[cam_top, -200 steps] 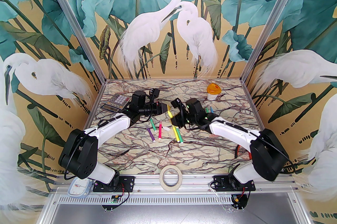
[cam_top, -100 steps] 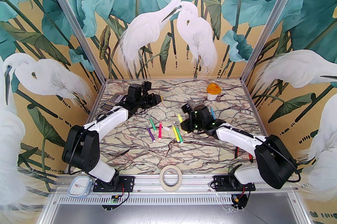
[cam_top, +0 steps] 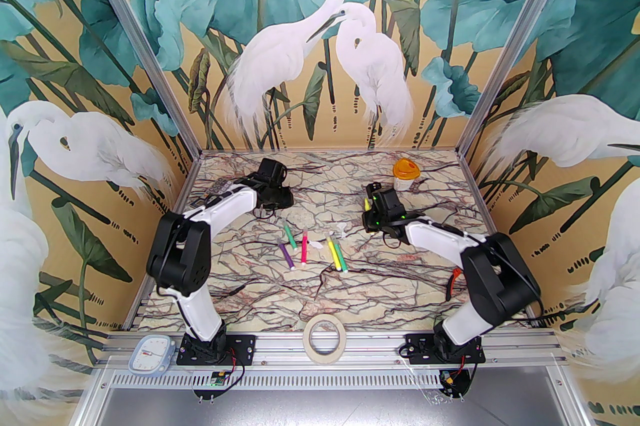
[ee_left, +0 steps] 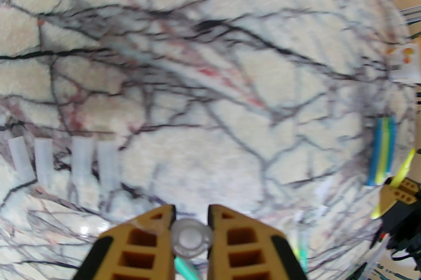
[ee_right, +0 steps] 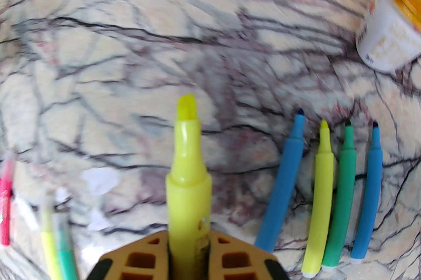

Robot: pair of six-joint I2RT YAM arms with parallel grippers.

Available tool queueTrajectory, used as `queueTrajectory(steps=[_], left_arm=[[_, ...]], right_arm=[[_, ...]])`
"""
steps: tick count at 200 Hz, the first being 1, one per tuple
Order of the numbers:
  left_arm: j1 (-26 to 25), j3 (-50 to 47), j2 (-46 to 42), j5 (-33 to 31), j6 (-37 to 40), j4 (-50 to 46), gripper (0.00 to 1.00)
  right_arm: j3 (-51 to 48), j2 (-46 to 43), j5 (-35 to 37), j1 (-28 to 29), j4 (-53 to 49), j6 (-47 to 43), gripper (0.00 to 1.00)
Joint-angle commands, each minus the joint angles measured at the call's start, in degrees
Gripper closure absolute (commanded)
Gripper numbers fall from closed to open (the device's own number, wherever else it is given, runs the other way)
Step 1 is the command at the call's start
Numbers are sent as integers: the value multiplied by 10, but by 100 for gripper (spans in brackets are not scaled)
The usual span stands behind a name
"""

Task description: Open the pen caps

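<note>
Both arms have drawn apart from the centre of the table [cam_top: 350, 294]. The left gripper [ee_left: 191, 216], now far left, pinches a clear cap [ee_left: 192, 237]. The right gripper [ee_right: 189, 236], near the jar [ee_right: 391, 32], clamps the uncapped yellow pen [ee_right: 188, 153]. The left arm [cam_top: 225, 214] half hides the calculator [cam_top: 215, 191]. The jar is lidded, contents unseen. Four loose caps [ee_left: 82, 157] lie in a row.

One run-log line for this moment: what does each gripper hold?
left gripper: shut on small clear plastic pen cap | right gripper: shut on uncapped yellow marker pen | nearby: four loose clear caps in a row
</note>
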Motion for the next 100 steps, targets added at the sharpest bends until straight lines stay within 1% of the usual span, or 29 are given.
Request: queueTrajectory(steps=[1, 58, 100], left_arm=[[3, 20, 23, -36, 30, -34, 100], [2, 50, 75, -44, 43, -48, 98], [4, 62, 96, -43, 48, -50, 93]], right_arm=[[29, 28, 32, -3, -14, 21, 100], [69, 82, 51, -3, -34, 22, 100], [86, 106, 66, -3, -52, 25, 99]])
